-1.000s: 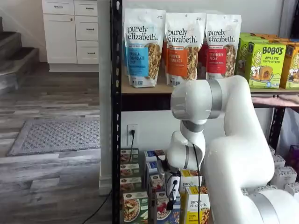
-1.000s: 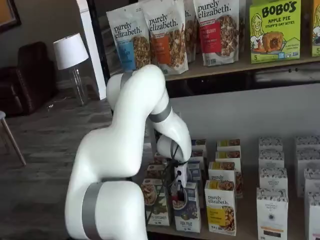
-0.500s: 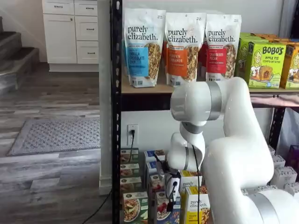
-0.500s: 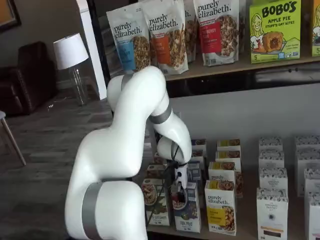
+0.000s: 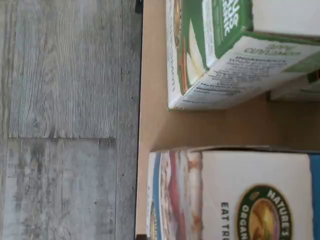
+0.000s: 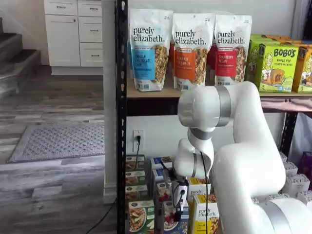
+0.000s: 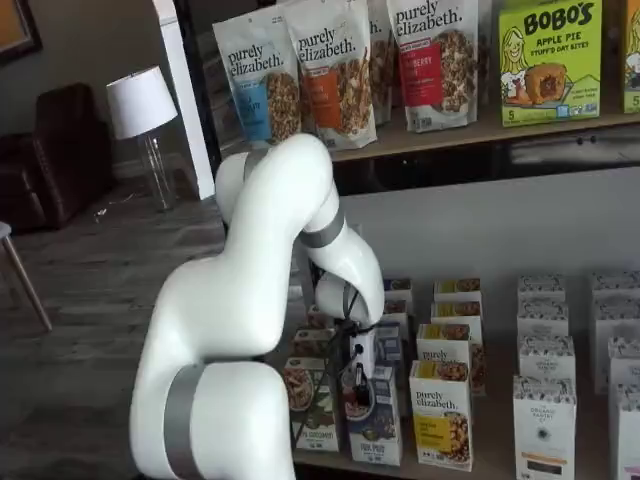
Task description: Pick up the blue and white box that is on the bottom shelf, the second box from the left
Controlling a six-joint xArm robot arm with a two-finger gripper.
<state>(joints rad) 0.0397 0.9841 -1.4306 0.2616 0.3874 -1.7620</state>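
Observation:
The blue and white box (image 7: 378, 438) stands upright at the front of the bottom shelf (image 7: 494, 442), between a green-fronted box (image 7: 314, 412) and a yellow-fronted box (image 7: 441, 418). It also shows in a shelf view (image 6: 168, 222). My gripper (image 7: 355, 384) hangs right over its top front edge, with its black fingers (image 6: 178, 213) dark against the box. No gap between them shows. In the wrist view the box's white top (image 5: 225, 192) is very close, with the green box (image 5: 215, 55) beside it on the tan shelf board (image 5: 200, 125).
More rows of small boxes stand behind and to the right (image 7: 545, 400). Granola bags (image 6: 190, 48) and Bobo's boxes (image 6: 273, 63) fill the upper shelf. A black rack post (image 6: 121, 122) stands left of the boxes. Grey wood floor (image 5: 65, 120) lies in front of the shelf edge.
The gripper has held still over the blue and white box. The boxes have not moved.

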